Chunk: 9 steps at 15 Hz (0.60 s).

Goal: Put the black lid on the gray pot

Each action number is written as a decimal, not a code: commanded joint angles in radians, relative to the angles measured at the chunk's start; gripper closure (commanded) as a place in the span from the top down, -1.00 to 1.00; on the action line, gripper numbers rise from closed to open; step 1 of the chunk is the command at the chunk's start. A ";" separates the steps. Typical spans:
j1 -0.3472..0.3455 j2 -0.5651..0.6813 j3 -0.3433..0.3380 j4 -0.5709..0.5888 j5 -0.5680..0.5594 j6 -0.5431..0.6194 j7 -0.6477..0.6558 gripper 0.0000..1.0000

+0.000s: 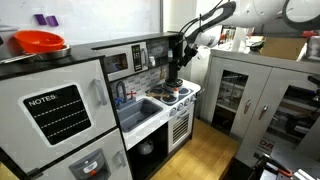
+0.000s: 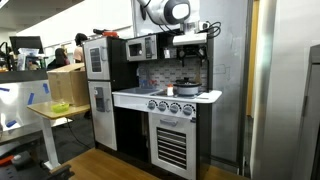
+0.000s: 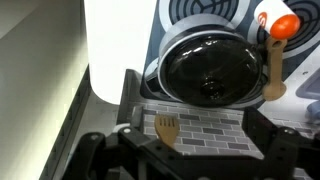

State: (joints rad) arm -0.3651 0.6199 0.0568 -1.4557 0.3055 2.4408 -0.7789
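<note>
The wide-spread Robotiq pincer (image 3: 193, 108) hangs over the stove end of a white toy-kitchen bench (image 2: 135, 97), its two dark fingers (image 3: 130, 92) apart with nothing between them. Nearest the wrist camera, one small wooden fork (image 3: 167, 128) lies against a gray brick-pattern panel (image 3: 215, 135). Beyond it, one domed round black lid (image 3: 207, 68) sits on one small silvery-gray metal pot (image 3: 158, 62), near the bench's back edge. The pot's rim and side show. One wooden spoon and one white bottle with an orange-red top are just beside the pot. One ringed burner (image 3: 205, 8) behind is cut off by the frame. In an exterior view the pot is in sight. One large orange-red bowl (image 1: 40, 42) rests well apart, atop the toy fridge (image 1: 60, 110).
</note>
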 commanded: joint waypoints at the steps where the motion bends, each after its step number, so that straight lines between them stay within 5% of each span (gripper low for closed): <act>1: -0.015 -0.075 0.004 -0.051 -0.006 -0.087 -0.006 1.00; 9: -0.034 -0.100 0.056 -0.043 0.130 -0.254 -0.211 1.00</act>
State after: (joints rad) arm -0.3732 0.5287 0.0892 -1.4903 0.3746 2.2346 -0.8964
